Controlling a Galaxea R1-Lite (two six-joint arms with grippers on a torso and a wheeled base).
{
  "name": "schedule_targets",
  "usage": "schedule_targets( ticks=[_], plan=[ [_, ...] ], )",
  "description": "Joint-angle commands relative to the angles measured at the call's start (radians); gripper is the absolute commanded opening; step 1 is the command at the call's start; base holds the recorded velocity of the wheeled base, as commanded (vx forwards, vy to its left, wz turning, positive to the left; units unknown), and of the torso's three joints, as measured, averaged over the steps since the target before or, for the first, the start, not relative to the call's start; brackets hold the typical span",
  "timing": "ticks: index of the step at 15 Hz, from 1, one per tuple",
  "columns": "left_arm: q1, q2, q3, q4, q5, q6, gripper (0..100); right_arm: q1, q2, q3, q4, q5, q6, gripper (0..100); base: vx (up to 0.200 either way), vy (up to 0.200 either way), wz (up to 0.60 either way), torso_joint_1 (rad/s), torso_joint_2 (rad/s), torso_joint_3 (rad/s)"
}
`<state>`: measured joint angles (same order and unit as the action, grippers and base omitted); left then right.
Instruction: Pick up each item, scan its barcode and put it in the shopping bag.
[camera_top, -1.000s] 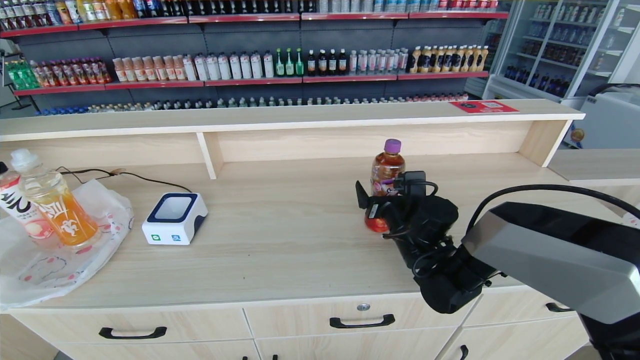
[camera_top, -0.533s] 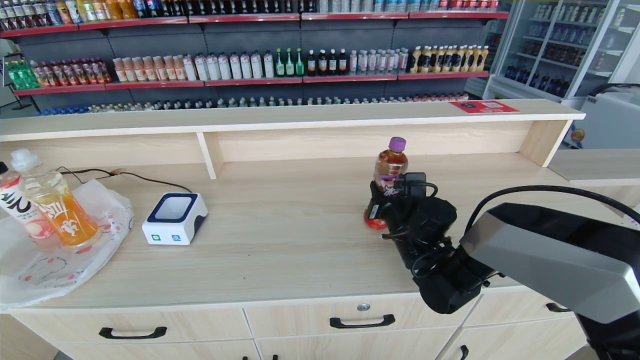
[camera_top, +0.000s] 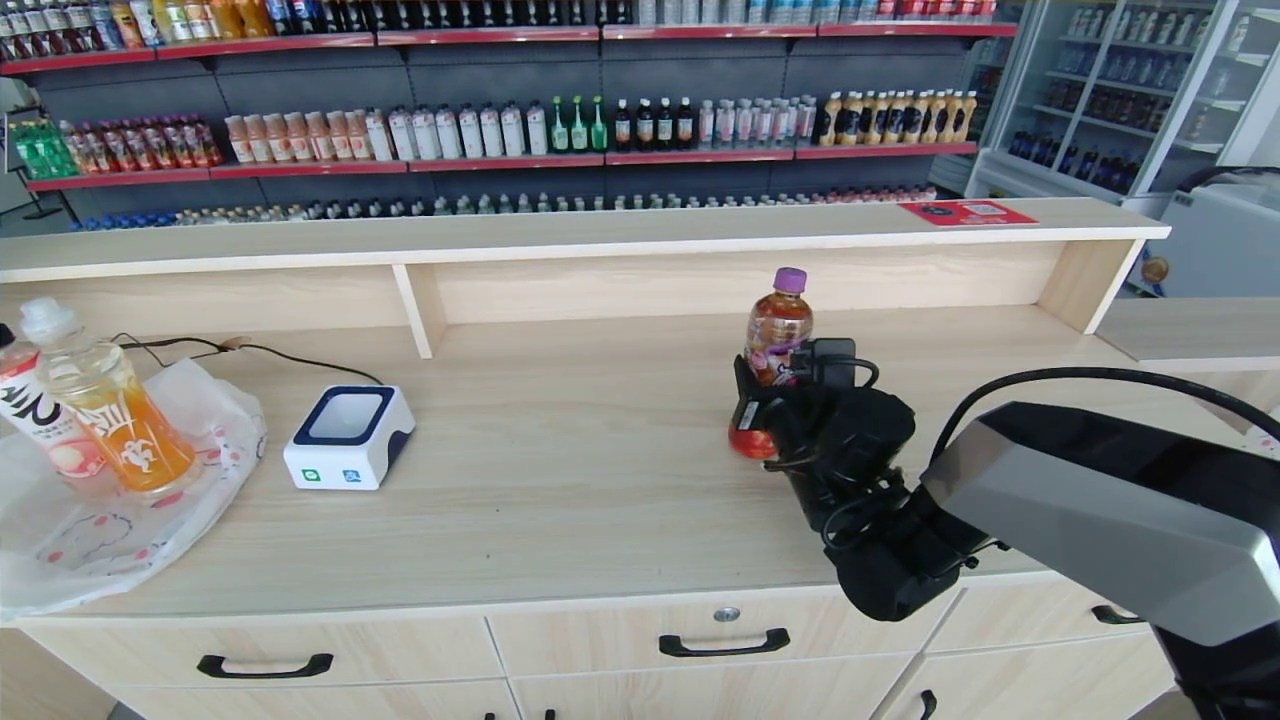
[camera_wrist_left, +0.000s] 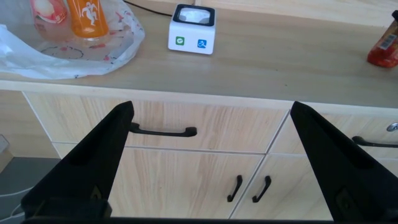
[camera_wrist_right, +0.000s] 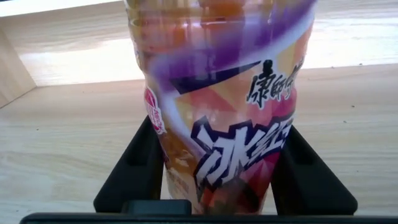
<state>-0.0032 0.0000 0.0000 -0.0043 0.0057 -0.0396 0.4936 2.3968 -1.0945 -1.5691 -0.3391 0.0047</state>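
Observation:
A tea bottle (camera_top: 778, 328) with a purple cap stands upright at the counter's right middle, and my right gripper (camera_top: 762, 408) is shut on its lower body. In the right wrist view the bottle (camera_wrist_right: 221, 124) sits between the two black fingers (camera_wrist_right: 133, 167). A white and blue barcode scanner (camera_top: 348, 436) sits left of centre. The white shopping bag (camera_top: 120, 520) lies at the far left, holding an orange drink bottle (camera_top: 110, 410) and a white-labelled bottle (camera_top: 35, 415). My left gripper (camera_wrist_left: 211, 162) hangs open in front of the drawers, below the counter edge, with nothing in it.
A raised back shelf (camera_top: 600, 235) with an upright divider (camera_top: 420, 310) runs behind the counter. The scanner's black cable (camera_top: 250, 350) trails toward the bag. Drawer handles (camera_wrist_left: 163, 131) face my left gripper. The scanner (camera_wrist_left: 193, 28) and bag (camera_wrist_left: 37, 53) lie above them.
My right gripper, open around the tea bottle a second ago, has shut on it. The bottle still sits on the counter.

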Motion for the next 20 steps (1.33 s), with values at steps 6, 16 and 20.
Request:
schedule_targets(
  ticks=[6,16,20],
  plan=[
    [0.000,0.002,0.000,0.000,0.000,0.000,100,0.000,-0.042,0.002,-0.002,0.002,0.003,0,0.000,0.000,0.00,0.000,0.00,0.000],
    [0.000,0.002,0.000,0.000,0.000,0.000,100,0.003,-0.113,0.008,-0.002,0.002,-0.023,0,0.000,0.000,0.00,0.000,0.00,0.000],
    [0.000,0.002,0.000,0.000,0.000,0.000,100,0.002,-0.188,0.042,-0.002,0.002,-0.034,0,0.000,0.000,0.00,0.000,0.00,0.000]
  ],
)
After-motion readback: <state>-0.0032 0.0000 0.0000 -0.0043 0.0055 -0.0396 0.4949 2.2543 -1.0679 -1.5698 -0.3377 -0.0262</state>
